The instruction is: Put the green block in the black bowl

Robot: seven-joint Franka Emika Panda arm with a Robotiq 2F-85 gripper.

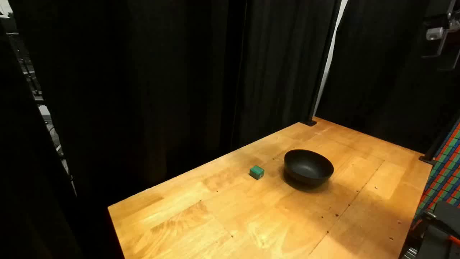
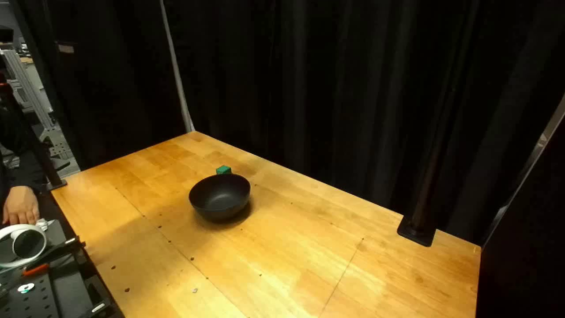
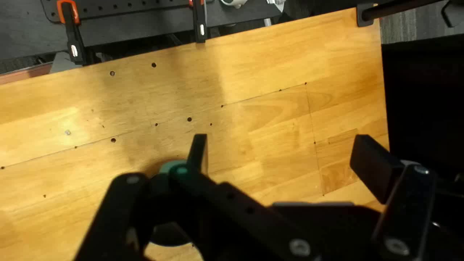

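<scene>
Green and cubic, one block (image 1: 256, 172) sits on the wooden counter (image 1: 215, 216) near the one black bowl (image 1: 308, 167) and outside it, with a strip of wood showing between the two in an exterior view. Mouth up in both exterior views, the bowl has a rim (image 2: 220, 176) that hides the foot of the block in an exterior view. Seen in the wrist view, the pincer (image 3: 281, 152) has its two fingers (image 3: 373, 166) wide apart, wood showing in the gap. Two orange-and-black clamps (image 3: 75, 47) reach onto the counter's edge at the top of that view. Two post feet (image 1: 308, 123) stand on the counter in an exterior view, with black curtains (image 1: 172, 90) hanging behind. One person's hand (image 2: 21, 206) shows at the left margin of an exterior view, just past the counter's edge.
</scene>
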